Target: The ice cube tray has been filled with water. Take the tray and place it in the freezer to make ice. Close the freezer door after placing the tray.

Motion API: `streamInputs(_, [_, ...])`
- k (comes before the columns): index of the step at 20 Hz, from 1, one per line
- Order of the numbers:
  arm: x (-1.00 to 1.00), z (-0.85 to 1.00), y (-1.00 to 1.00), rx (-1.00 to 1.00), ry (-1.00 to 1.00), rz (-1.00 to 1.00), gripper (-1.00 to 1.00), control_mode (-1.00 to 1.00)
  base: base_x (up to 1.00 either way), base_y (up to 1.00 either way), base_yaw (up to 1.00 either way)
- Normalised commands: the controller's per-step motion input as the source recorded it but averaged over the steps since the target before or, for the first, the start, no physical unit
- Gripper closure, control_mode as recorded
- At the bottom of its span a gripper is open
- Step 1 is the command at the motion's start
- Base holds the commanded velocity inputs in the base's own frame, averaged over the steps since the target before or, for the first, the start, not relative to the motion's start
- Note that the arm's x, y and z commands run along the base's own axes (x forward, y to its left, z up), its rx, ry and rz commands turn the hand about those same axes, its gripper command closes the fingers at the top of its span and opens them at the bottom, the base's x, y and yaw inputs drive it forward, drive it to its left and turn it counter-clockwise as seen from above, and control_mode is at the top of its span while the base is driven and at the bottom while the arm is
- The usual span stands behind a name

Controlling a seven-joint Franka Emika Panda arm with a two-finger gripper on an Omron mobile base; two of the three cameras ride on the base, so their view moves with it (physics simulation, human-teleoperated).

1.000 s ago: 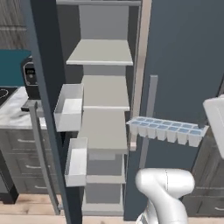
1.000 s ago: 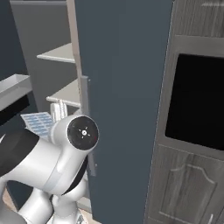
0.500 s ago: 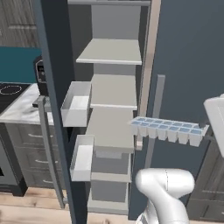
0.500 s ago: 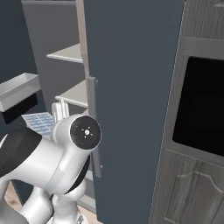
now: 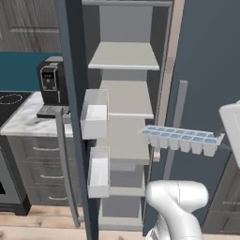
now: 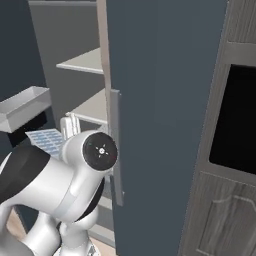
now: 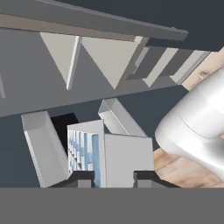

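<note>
Tray (image 5: pixel 180 139) hung level in the air in front of the open freezer (image 5: pixel 124 101), gripped at its right end, its two rows of cells showing pale blue water (image 5: pixel 174 134). In the hand view the gripper (image 7: pixel 113 176) was clenched on the tray's near end, one dark fingertip (image 7: pixel 81 177) on each side of it. The tray sat just beside the handle (image 5: pixel 174 123) of the closed right-hand panel, about level with the freezer's middle shelf (image 5: pixel 125 98). The freezer door (image 5: pixel 75 117) stood swung open to the left, edge-on to the camera, with two white bins (image 5: pixel 95 112) on its inner face. A coffee machine (image 5: pixel 50 84) stood on the marble counter (image 5: pixel 23 122) beyond the door.
</note>
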Motion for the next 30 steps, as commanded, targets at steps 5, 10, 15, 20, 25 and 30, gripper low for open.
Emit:
streamInputs(5, [0.00, 0.00, 0.00, 0.00, 0.00, 0.00, 1.00, 1.00, 0.06, 0.28, -0.17])
streamInputs(10, [0.00, 0.00, -0.04, 0.05, 0.00, -0.09, 1.00, -1.00, 0.03, 0.00, -0.11])
streamInputs(15, [-0.10, 0.19, 0.03, 0.12, -0.15, -0.30, 1.00, -1.00, 0.00, 0.00, 0.00])
streamInputs(20, [-0.02, 0.39, 0.29, 0.09, -0.23, -0.34, 1.00, -1.00, 0.00, 0.00, 0.00])
streamInputs(25, [0.01, 0.40, 0.19, 0.08, -0.16, -0.25, 1.00, -1.00, 0.00, 0.00, 0.00])
streamInputs(30, [0.10, 0.41, 0.13, 0.06, -0.09, -0.15, 1.00, -1.00, 0.00, 0.00, 0.00])
